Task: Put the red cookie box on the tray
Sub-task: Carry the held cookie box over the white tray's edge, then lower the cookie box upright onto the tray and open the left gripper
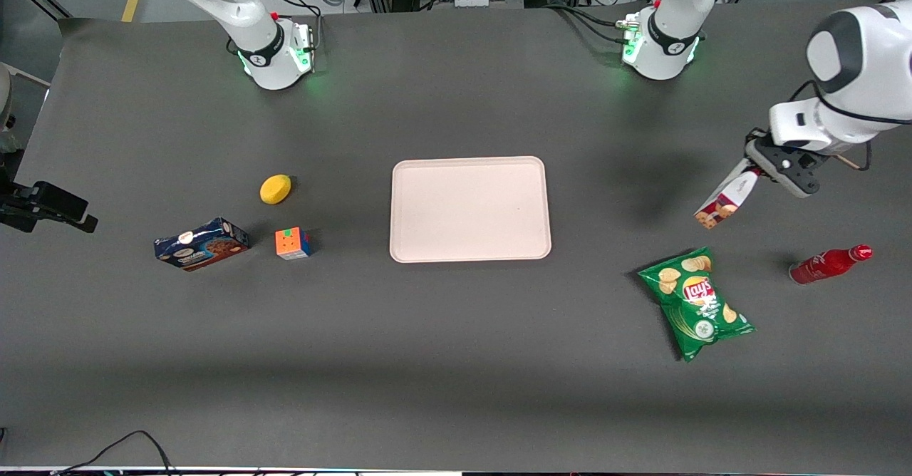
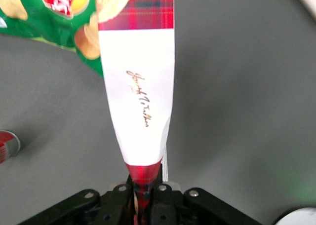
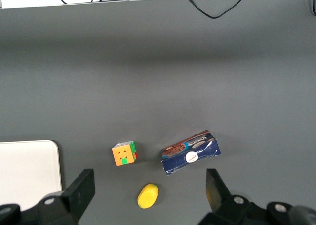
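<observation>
Gripping red cookie box [image 1: 727,201], jaws clamped, aloft near chips bag [image 1: 695,302], red bottle [image 1: 828,264].

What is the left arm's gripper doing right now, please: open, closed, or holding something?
Gripper: closed on one end of the red cookie box, holding it tilted in the air above the table, toward the working arm's end, away from the tray.

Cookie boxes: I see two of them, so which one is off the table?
The red cookie box, tilted in the pincer above the table. The blue cookie box lies on the table beside the puzzle cube.
</observation>
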`<action>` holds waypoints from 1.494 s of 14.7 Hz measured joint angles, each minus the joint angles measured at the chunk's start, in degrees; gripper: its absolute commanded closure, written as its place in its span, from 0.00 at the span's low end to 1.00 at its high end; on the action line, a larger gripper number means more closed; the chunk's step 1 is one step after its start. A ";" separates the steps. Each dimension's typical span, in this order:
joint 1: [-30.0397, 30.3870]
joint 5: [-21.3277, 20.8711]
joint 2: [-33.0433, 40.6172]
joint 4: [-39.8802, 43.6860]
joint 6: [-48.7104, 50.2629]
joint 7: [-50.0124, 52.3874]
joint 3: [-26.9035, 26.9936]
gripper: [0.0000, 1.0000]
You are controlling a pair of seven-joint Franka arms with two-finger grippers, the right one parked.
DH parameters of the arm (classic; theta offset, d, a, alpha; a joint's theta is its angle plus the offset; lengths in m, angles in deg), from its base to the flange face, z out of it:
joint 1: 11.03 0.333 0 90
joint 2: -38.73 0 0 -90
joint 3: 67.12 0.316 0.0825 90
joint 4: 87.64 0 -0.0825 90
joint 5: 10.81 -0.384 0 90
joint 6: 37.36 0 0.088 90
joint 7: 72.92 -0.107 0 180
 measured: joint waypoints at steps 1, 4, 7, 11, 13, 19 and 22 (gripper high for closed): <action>-0.70 0.10 0.30 1.28 1.73 6.39 -2.14 1.00; -2.43 0.52 0.66 4.13 3.36 25.02 -9.62 1.00; -3.50 0.92 -0.66 6.82 3.12 46.04 -20.19 1.00; -4.10 1.05 -7.94 11.38 -0.58 68.86 -31.75 1.00; -4.23 0.56 -12.60 11.75 -6.21 76.81 -35.40 1.00; -7.00 -7.09 -24.34 10.35 -17.84 92.85 -37.51 1.00; -7.22 -10.44 -28.11 10.33 -19.80 96.04 -37.59 1.00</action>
